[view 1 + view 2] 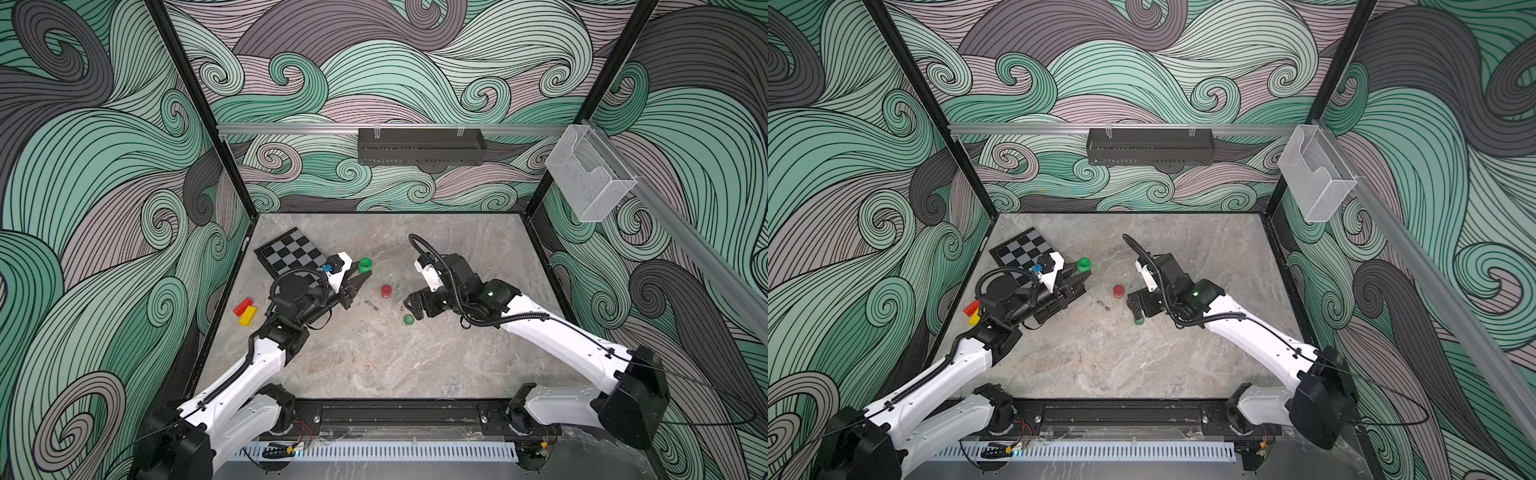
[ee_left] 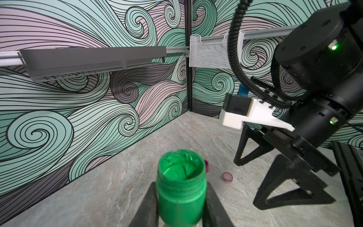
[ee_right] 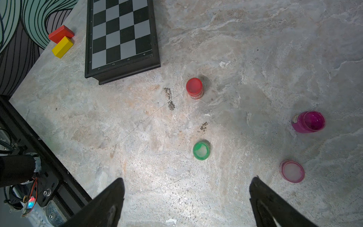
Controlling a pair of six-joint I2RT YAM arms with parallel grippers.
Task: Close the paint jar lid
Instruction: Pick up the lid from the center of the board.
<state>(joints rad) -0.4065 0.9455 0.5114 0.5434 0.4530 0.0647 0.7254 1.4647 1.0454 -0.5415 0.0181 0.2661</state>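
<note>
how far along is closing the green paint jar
Done: the left tool is shut on the green paint jar, whose mouth is open. In hand: the right tool, open, hangs near the green lid, which lies on the table ungripped. Left: grasp that lid, carry it to the jar and screw it on. The red jar is already capped.

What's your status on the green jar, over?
Left end effector shut on open green plastic paint jar. Right end effector open, near loose green round lid. Red capped jar nearby, not touching lid.
</note>
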